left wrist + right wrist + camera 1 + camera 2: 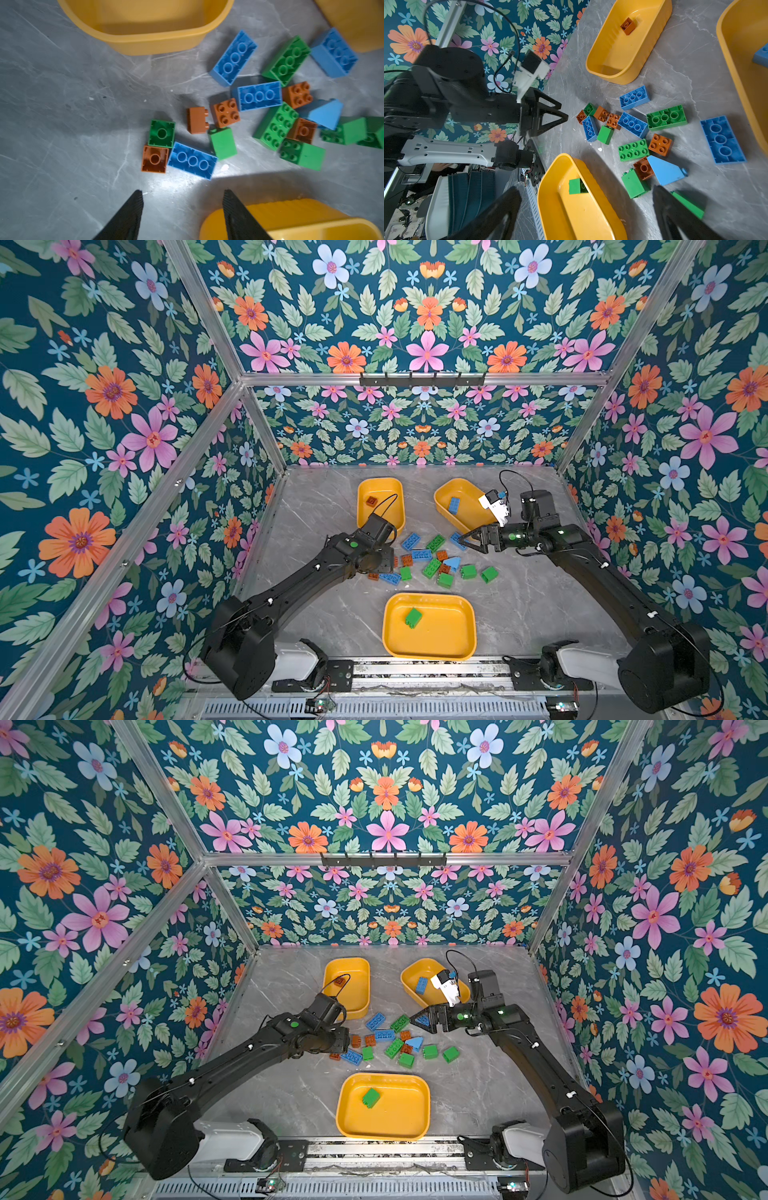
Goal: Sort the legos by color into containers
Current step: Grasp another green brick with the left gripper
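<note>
A loose pile of blue, green and reddish-brown legos (432, 560) lies mid-table between three yellow containers. The back-left container (386, 491) holds a brown brick (371, 501). A blue brick (454, 505) lies in the back-right container (467, 493), and a green brick (413, 617) in the front container (444, 635). My left gripper (182, 193) hovers open and empty at the pile's left edge, just short of a blue oblong brick (192, 160). At the pile's back right, my right gripper (465, 541) stands wide open above the bricks, holding nothing.
The grey marble table (324, 506) is boxed in by flowered walls and aluminium posts. A metal rail (415, 672) with both arm bases runs along the front edge. In the right wrist view the left arm (488, 108) reaches in from the pile's far side.
</note>
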Robot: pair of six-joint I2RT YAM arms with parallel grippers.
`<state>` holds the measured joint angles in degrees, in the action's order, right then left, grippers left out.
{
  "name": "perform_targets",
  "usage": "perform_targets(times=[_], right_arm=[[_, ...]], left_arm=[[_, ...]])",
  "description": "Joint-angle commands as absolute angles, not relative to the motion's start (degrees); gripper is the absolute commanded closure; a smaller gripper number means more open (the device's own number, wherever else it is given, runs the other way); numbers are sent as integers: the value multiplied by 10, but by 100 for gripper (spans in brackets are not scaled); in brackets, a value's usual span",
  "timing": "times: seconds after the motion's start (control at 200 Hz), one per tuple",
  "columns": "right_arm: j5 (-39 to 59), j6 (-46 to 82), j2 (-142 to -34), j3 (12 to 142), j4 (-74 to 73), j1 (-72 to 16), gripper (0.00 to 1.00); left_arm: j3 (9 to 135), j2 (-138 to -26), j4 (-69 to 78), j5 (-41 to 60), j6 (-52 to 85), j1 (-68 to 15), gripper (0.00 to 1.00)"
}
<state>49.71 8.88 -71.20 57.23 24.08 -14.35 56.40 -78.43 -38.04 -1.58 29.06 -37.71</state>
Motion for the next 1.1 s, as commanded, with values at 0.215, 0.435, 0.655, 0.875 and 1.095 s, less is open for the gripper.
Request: perform_targets(times=[0.215,0.435,0.655,0.875,1.095], right_arm=[[506,98,-708,560,226,-144,1],[505,100,-706,548,224,-144,1],[496,94,-700,542,231,-143,1],[493,91,-699,539,235,-143,1],[490,88,-696,538,239,-143,1]], left_arm=[[556,-873,-311,-13,206,-339,40],[560,-928,-282,4,182,-335,40],[561,-963,-272,-9,165,-331,47],[558,-976,-261,-7,162,-328,59],[579,-957,-287,-15,155,-321,70]])
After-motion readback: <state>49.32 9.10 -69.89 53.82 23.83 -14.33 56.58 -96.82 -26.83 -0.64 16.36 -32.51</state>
